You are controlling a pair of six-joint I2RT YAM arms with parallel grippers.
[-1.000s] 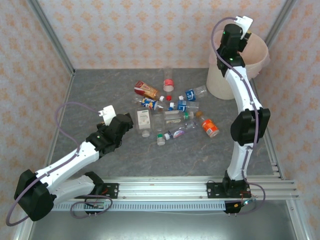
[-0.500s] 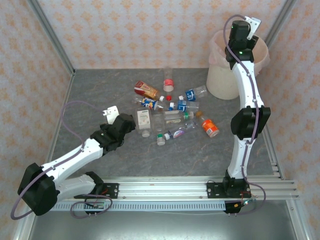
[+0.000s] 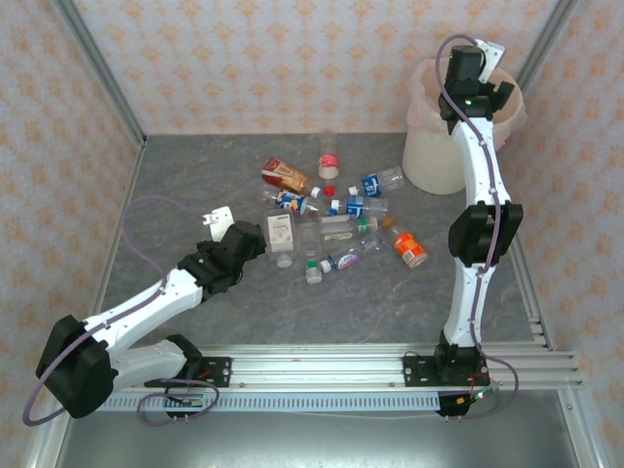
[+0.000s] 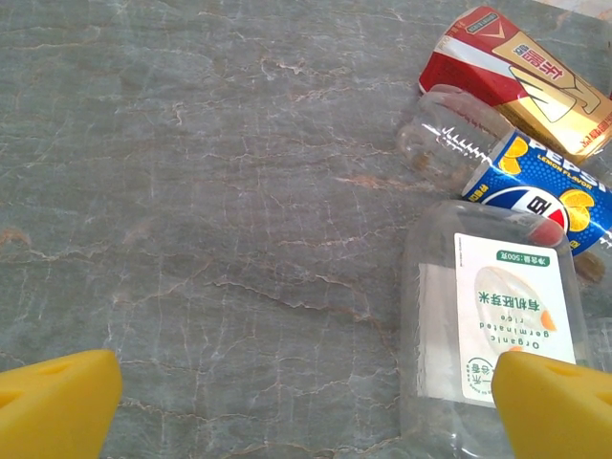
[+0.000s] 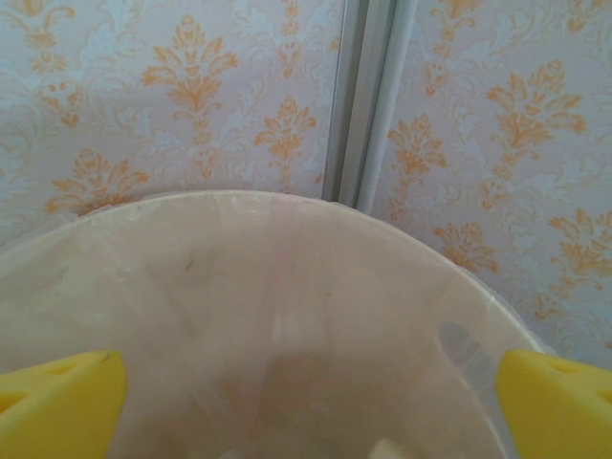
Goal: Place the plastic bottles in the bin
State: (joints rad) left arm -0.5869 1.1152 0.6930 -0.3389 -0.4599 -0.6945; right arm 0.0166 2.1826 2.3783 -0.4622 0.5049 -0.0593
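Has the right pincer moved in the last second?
Yes. In the top view the right pincer has shifted a little over the bin's mouth, and has opened.

Grey marbled tabletop (image 3: 185, 185), small plastic bottles (image 3: 331, 219) lying in a loose heap near the middle. A brown bottle with a red-and-gold label (image 3: 286, 175) lies at the heap's far-left side. A clear bottle with a red label (image 3: 329, 156) lies farthest back, slightly apart from the others. An orange bottle (image 3: 409, 247) lies on the right edge. A clear square bottle with a white label (image 3: 281, 234) is on the left edge. The left gripper (image 3: 255, 239) is well above the table, just beside that square bottle, not touching it. A large round cream-white bin with a pink liner (image 3: 434, 156) stands in the far right corner. The right gripper (image 3: 476, 83) hangs over its mouth.
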